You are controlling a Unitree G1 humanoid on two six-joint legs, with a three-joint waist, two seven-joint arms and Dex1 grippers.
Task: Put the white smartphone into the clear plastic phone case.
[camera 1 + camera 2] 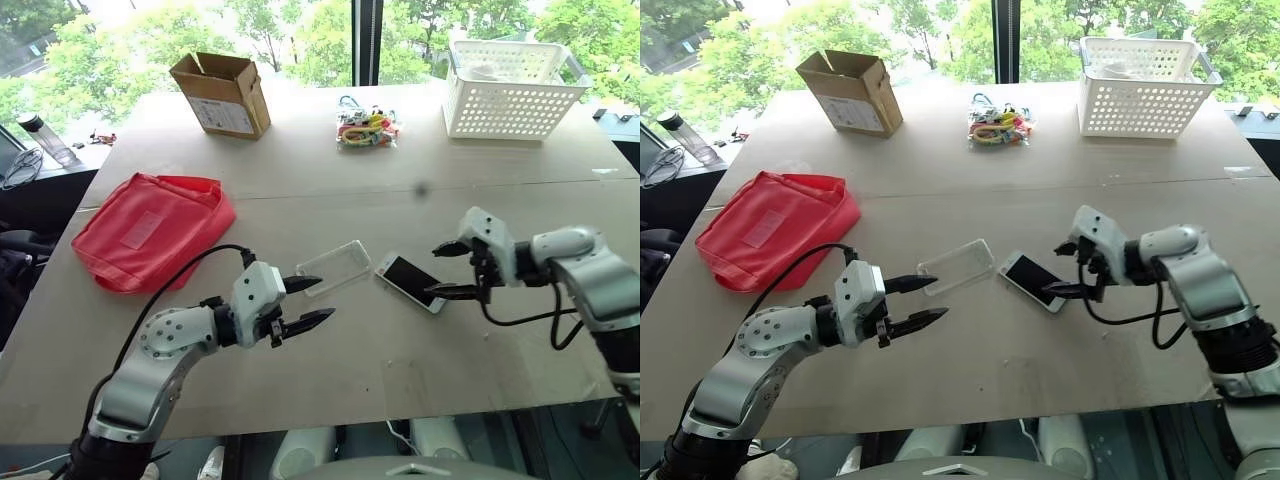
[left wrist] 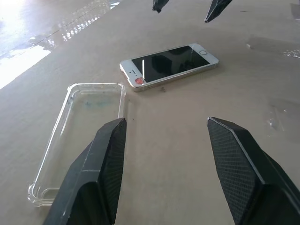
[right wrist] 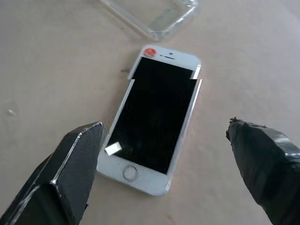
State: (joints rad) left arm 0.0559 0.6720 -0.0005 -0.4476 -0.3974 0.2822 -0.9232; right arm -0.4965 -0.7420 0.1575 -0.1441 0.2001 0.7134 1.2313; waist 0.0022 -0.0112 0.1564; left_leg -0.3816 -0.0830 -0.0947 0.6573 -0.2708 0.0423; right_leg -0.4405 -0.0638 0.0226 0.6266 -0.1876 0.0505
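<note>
The white smartphone point(image 1: 412, 283) lies flat, screen up, on the wooden table. The clear plastic phone case point(image 1: 335, 266) lies hollow side up just to its left, a small gap between them. My left gripper point(image 1: 325, 298) hovers open near the case's front left end with nothing between its fingers; its wrist view shows the case point(image 2: 79, 136) and the phone point(image 2: 169, 65) beyond. At the phone's right end my right gripper point(image 1: 436, 270) stands wide open, pointing left and down. In its wrist view the phone point(image 3: 157, 122) sits between the spread fingers, untouched.
A red bag point(image 1: 150, 230) lies at the left. At the table's far side stand a cardboard box point(image 1: 222, 93), a bundle of colourful items point(image 1: 367, 128) and a white perforated basket point(image 1: 512, 88). A bottle point(image 1: 45, 138) stands off the table's left edge.
</note>
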